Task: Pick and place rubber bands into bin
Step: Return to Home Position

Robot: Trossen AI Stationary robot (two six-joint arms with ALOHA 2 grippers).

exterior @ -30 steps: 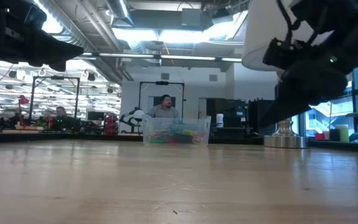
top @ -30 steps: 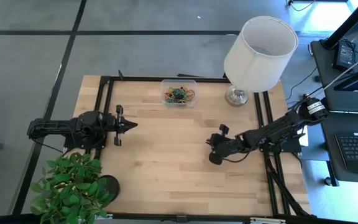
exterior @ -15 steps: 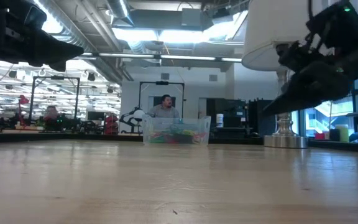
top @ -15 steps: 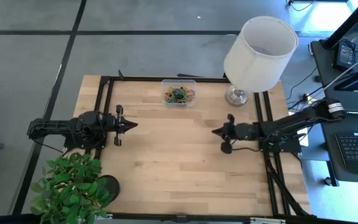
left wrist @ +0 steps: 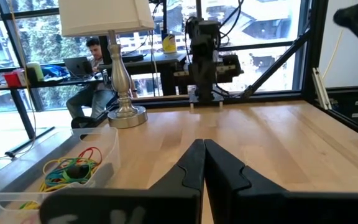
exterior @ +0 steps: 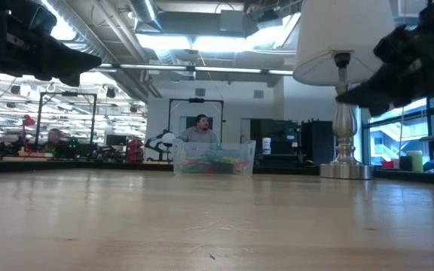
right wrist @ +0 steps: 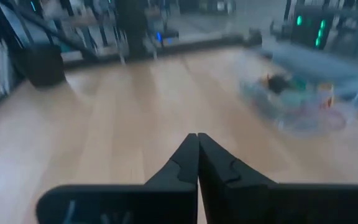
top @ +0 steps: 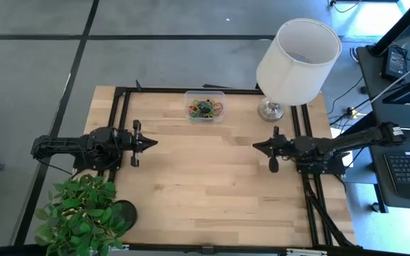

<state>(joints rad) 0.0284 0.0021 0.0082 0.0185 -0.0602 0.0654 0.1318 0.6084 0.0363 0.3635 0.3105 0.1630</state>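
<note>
While the right arm [top: 312, 147] is pulling back to the bench [top: 191, 192] edge, both jaws are sitting pinched together, empty; bands [top: 205, 108] are lying in the bin [top: 205, 92], seemingly all.

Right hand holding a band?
No: in the right wrist view the right hand is shut with nothing in it, and the rubber bands lie in the bin.

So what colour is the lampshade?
The lampshade is plain white; the high view shows it best.
</note>
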